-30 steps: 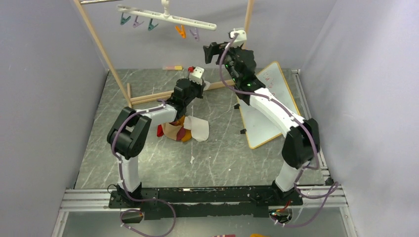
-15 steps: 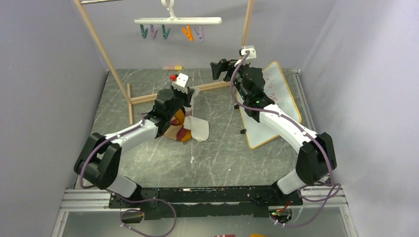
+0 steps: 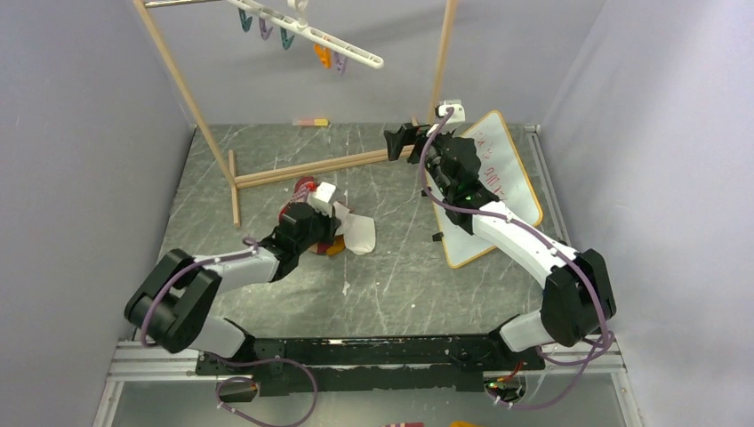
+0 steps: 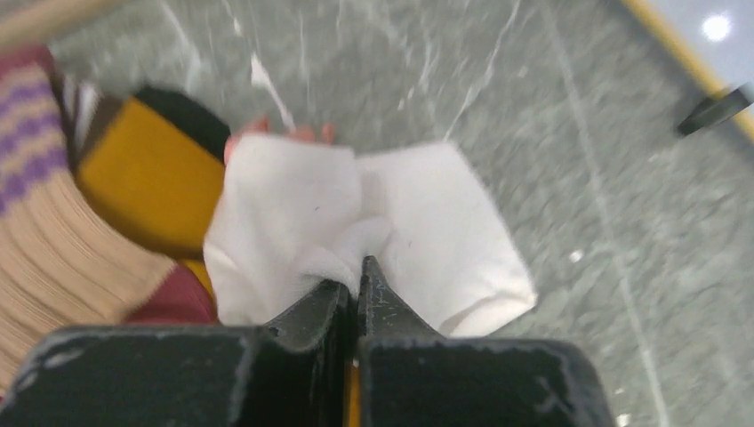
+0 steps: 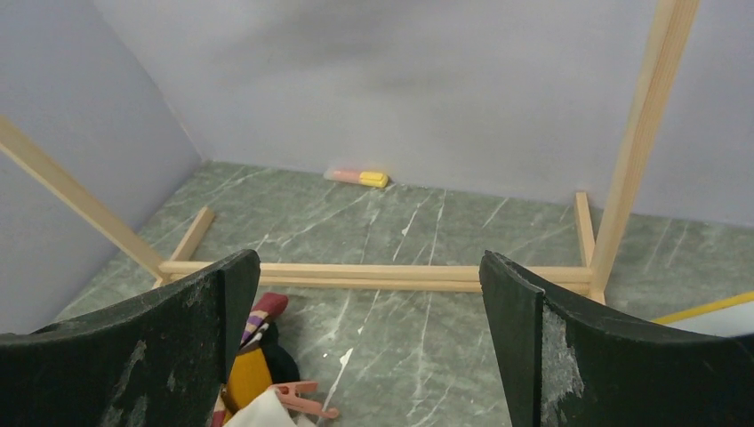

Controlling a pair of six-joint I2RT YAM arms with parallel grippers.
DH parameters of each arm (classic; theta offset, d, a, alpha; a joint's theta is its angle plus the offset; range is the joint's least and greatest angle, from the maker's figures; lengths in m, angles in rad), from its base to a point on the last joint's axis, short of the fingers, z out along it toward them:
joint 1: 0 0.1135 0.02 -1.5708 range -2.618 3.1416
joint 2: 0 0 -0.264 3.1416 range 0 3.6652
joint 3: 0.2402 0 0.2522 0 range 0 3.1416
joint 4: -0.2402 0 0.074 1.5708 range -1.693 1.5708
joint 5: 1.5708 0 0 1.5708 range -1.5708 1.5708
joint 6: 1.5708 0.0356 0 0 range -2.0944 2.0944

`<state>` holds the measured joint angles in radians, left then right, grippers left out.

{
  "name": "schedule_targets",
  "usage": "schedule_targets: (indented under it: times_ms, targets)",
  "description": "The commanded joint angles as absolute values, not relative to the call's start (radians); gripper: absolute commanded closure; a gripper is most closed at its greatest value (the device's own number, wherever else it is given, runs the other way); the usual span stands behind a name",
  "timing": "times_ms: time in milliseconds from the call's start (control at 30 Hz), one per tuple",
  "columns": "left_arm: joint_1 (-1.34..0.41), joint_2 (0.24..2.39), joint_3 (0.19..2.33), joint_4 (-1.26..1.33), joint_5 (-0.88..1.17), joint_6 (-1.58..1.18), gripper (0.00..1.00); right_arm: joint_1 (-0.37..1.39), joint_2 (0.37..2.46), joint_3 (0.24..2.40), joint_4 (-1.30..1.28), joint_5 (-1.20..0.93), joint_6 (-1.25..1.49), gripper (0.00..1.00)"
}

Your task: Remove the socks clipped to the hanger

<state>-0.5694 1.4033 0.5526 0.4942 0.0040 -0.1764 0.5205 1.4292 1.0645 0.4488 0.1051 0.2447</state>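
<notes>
the white sock [image 4: 373, 231] lies mid-frame in the left wrist view, on the table [image 4: 551, 133] beside the mustard sock [image 4: 147, 182]. overhead, upper centre, the hanger [image 3: 307, 31] tilts with bare clips [image 3: 324, 55]. the left gripper [image 4: 359, 271] is closed tight on a fold of the white sock. the right gripper [image 5: 366, 267] gapes wide, empty. to release well, part the jaws fully, then rise straight up so the fabric doesn't snag.

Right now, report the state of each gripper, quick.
Left gripper: shut, pinching a white sock.
Right gripper: open, holding nothing.
</notes>
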Motion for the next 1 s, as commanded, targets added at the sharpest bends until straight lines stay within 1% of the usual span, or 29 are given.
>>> schedule_targets:
  times_ms: [0, 133, 233, 333, 433, 533, 600, 633, 900, 967]
  targets:
    - [-0.576, 1.516, 0.512, 0.574, 0.002, -0.234, 0.95, 0.519, 1.432, 1.058, 0.482, 0.115, 0.261, 0.0]
    - [-0.581, 1.607, 0.529, 0.626, -0.042, -0.25, 0.95, 0.519, 1.442, 1.054, 0.484, 0.09, 0.271, 0.0]
    - [-0.581, 1.65, 0.58, 0.593, -0.084, -0.231, 0.93, 0.52, 1.448, 1.055, 0.485, 0.083, 0.272, 0.0]
    - [-0.581, 1.671, 0.624, 0.555, -0.102, -0.217, 0.85, 0.519, 1.454, 1.057, 0.485, 0.084, 0.266, 0.0]
    - [-0.581, 1.659, 0.641, 0.54, -0.117, -0.211, 0.72, 0.52, 1.464, 1.059, 0.484, 0.09, 0.258, 0.0]
    - [-0.581, 1.626, 0.654, 0.523, -0.133, -0.202, 0.31, 0.521, 1.48, 1.065, 0.482, 0.093, 0.251, 0.0]
    - [-0.581, 1.582, 0.659, 0.509, -0.143, -0.192, 0.08, 0.52, 1.498, 1.073, 0.477, 0.089, 0.25, 0.0]
    - [-0.583, 1.556, 0.658, 0.505, -0.145, -0.185, 0.03, 0.519, 1.508, 1.084, 0.472, 0.082, 0.251, 0.0]
    - [-0.583, 1.256, 0.619, 0.471, -0.218, -0.117, 0.03, 0.519, 1.651, 1.282, 0.268, 0.023, 0.286, 0.0]
    - [-0.581, 1.167, 0.599, 0.461, -0.258, -0.094, 0.03, 0.519, 1.654, 1.29, 0.26, 0.016, 0.3, 0.0]
